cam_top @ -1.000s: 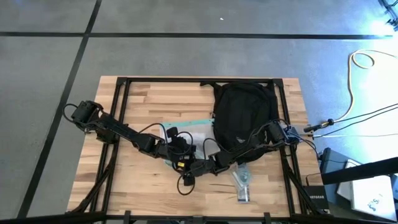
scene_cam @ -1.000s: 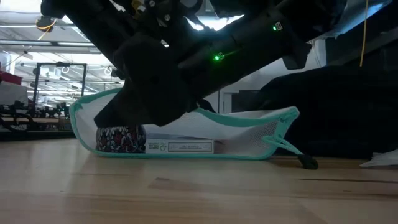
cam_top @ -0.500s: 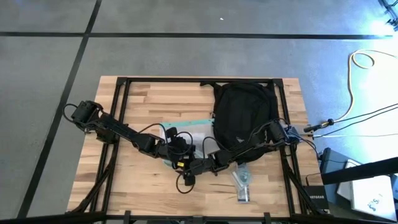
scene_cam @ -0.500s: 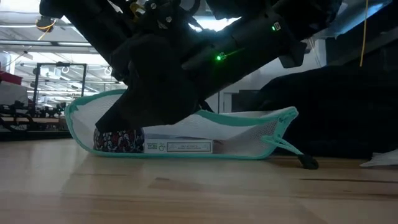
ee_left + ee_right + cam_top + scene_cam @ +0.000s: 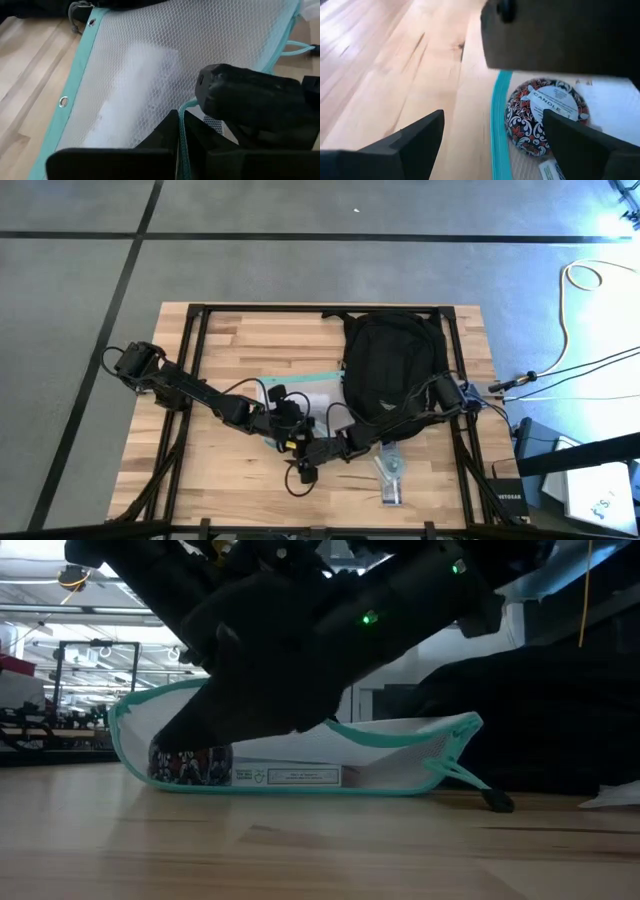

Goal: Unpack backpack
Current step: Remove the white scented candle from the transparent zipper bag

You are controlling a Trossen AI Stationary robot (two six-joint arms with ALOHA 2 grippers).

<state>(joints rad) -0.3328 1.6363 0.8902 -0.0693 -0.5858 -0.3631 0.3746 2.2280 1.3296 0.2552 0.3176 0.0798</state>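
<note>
Backpack [image 5: 392,370] lies on the tabletop's [image 5: 230,340] far right side. Beside it, my left pincer [image 5: 180,131] is clenched on the mesh pouch's [image 5: 165,65] teal edge, steadying it; my right pincer [image 5: 492,131] hovers released over the candle tin [image 5: 546,117].

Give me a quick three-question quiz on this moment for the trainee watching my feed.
1. True or false: the left gripper is shut on the mesh pouch edge.
2. What lies inside the pouch, ahead of the open right gripper? A) candle tin B) mug C) shoe
3. The pouch lies beside the black ____.

Key: 1 true. 2 A, the candle tin. 3 backpack.
</note>
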